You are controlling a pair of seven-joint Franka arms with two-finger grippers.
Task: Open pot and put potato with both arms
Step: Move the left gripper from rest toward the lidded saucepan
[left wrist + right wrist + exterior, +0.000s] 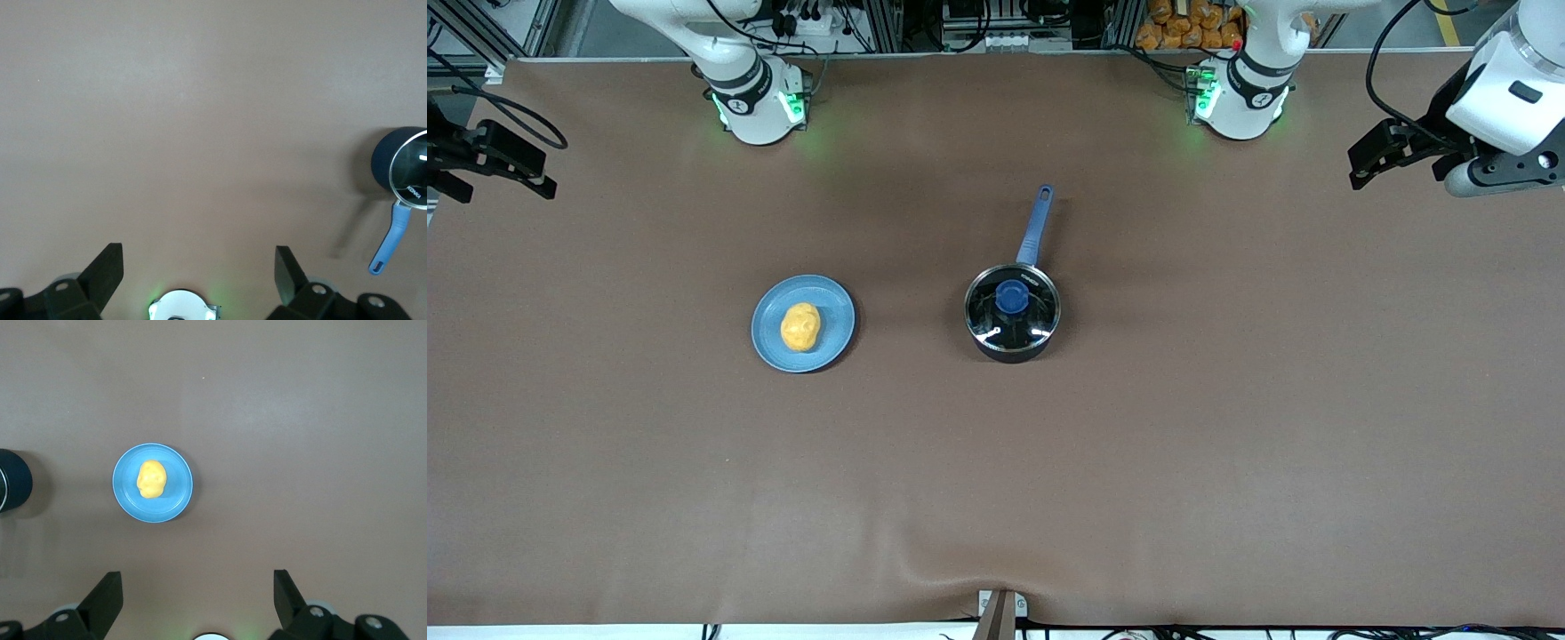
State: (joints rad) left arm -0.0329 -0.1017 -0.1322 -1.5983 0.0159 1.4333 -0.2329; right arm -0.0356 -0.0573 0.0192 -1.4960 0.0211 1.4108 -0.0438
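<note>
Potato (800, 326) lies on a light-blue plate (829, 348) toward the right arm's end of the brown desk (996, 480), well apart from the black pot (1012, 313), whose glass lid (1032, 293) with its blue knob (1011, 297) is on and whose blue handle (1035, 227) points toward the bases. Reflections on the lid hide the pot's inside. Both arms wait high at the desk's ends, the left pincer (200, 273) and right pincer (197, 597) spread and holding nothing, cut off by the front view's edges; farther off, orange lumpy items (1192, 25) sit past the desk's edge.
</note>
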